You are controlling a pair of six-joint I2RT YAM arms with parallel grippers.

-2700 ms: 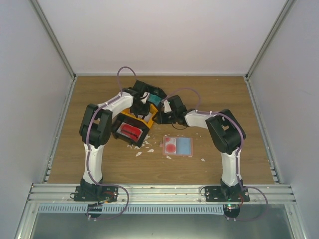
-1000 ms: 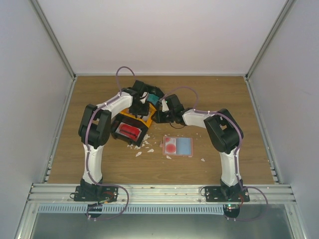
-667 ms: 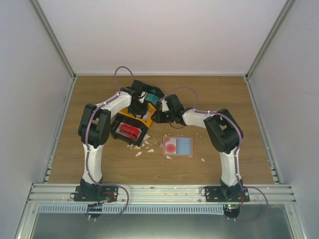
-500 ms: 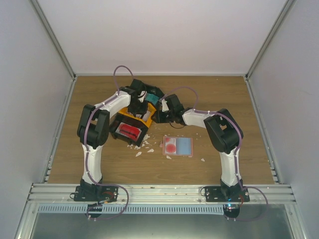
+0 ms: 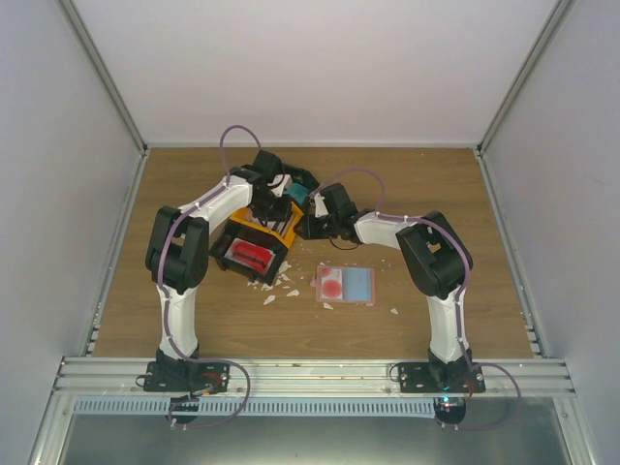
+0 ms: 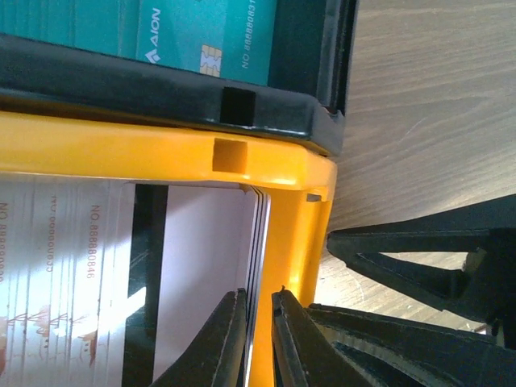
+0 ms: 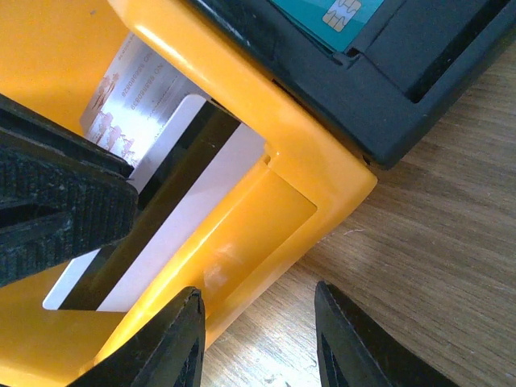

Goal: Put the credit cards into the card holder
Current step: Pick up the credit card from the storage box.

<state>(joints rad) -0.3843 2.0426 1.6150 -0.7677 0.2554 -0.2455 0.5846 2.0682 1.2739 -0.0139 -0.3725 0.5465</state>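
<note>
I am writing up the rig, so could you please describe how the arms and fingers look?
The left arm and right arm have white link shells, black joint housings and black bases. A thin lilac cable runs along each, looping free near the wrist. The left fingers and right fingers are black tapering wedges.

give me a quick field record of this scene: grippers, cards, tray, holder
left gripper: jaws narrow, straddling the edge of the white cards; grip not certain
right gripper: open, at the yellow corner of the tray, holding nothing
tray: black and orange, with compartments
white cards: stacked in the yellow compartment
teal card: in the black compartment beside it
red cards: in another compartment
card holder: open flat on the table, apart from the tray
paper scraps: on the table near tray and holder
</note>
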